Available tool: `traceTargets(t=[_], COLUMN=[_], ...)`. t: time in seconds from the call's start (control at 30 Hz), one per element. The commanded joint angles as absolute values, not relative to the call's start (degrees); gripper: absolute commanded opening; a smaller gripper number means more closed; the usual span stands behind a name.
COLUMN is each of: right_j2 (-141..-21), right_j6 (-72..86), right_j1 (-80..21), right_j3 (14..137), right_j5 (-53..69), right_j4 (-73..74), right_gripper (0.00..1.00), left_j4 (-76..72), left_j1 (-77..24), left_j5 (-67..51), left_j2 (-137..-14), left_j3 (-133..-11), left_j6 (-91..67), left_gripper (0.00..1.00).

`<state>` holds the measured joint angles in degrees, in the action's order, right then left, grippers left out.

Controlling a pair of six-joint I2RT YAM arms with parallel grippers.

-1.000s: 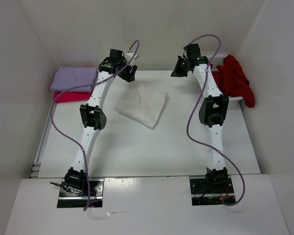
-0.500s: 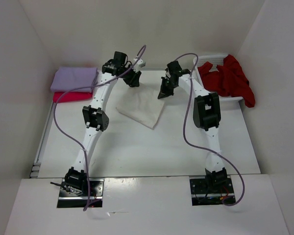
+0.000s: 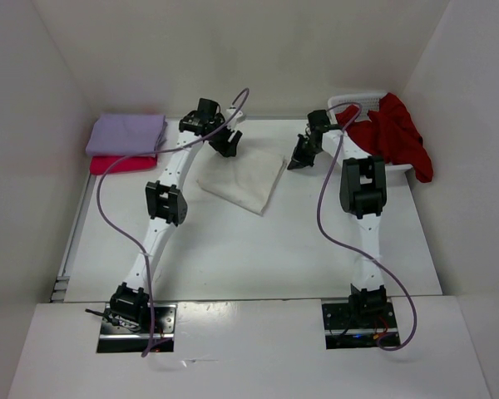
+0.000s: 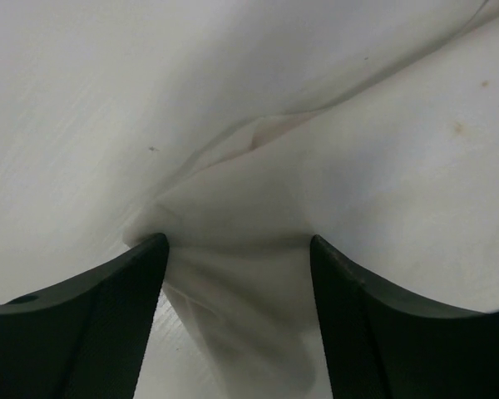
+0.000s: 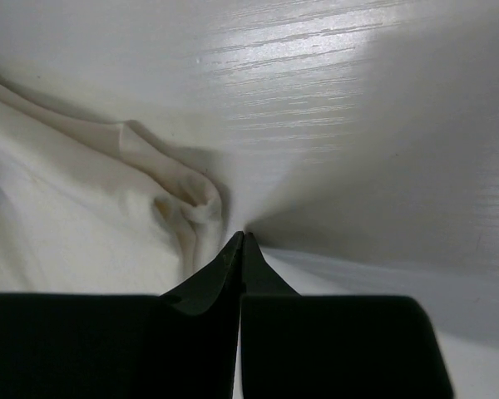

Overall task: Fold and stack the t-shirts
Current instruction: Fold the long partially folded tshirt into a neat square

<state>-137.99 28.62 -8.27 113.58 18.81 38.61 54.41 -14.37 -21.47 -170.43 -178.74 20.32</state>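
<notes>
Flanking cream t-shirt (image 3: 241,179), both arms (image 3: 162,199) outstretched

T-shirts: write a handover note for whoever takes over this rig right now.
Left hand: open, fingers astride the cream shirt's far-left corner.
Right hand: shut, tips beside that shirt's far-right corner, no cloth visibly pinched.
Done: lavender shirt folded on the magenta shirt, far left.
Left: cream shirt lies folded mid-table, not yet stacked; dark red shirt hangs unfolded over the basket, far right.
</notes>
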Motion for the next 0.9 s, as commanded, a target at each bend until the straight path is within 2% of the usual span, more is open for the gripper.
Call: traceTargets(t=[0.0, 0.1, 0.13, 0.2, 0.37, 0.43, 0.53, 0.67, 0.87], right_j2=[-133.6, -130.36, -129.12, -125.18, -117.7, -114.63, -111.29, -108.03, -104.42], right_j6=[26.29, 25.58, 24.88, 24.87, 23.82, 23.82, 23.82, 23.82, 24.34], right_j1=[-9.05, -9.05, -9.05, -9.05, -9.05, -9.05, -9.05, -9.05, -9.05], right_j3=[116.01, 116.02, 115.15, 111.98, 103.63, 100.83, 97.66, 94.4, 91.32], right_j5=[16.79, 16.18, 16.17, 15.64, 15.12, 14.59, 14.59, 14.59, 13.54], right_j4=[38.49, 40.34, 40.86, 40.87, 40.87, 40.87, 40.87, 40.87, 40.87], right_gripper=[0.0, 0.0, 0.0, 0.01, 0.07, 0.08, 0.09, 0.09, 0.09], left_j4=[55.45, 60.1, 61.34, 65.28, 74.08, 74.62, 74.62, 74.62, 74.62], left_j1=[-13.54, -13.01, -12.49, -11.87, -9.93, -8.01, -4.49, -4.48, -5.8], left_j5=[-22.57, -27.22, -28.12, -30.4, -31.9, -32.51, -37.51, -42.44, -37.62], left_j2=[-163.33, -157.95, -156.9, -154.61, -154.59, -154.6, -158.1, -156.18, -160.13], left_j3=[-179.65, -179.65, -179.65, -179.65, -179.65, -172.91, -170.6, -166.47, -166.46], left_j6=[18.37, 19.07, 19.77, 21.26, 25.57, 26.79, 26.02, 27.95, 25.31], left_gripper=[0.78, 0.86, 0.95, 1.0, 1.0, 1.0, 1.0, 1.0, 1.0])
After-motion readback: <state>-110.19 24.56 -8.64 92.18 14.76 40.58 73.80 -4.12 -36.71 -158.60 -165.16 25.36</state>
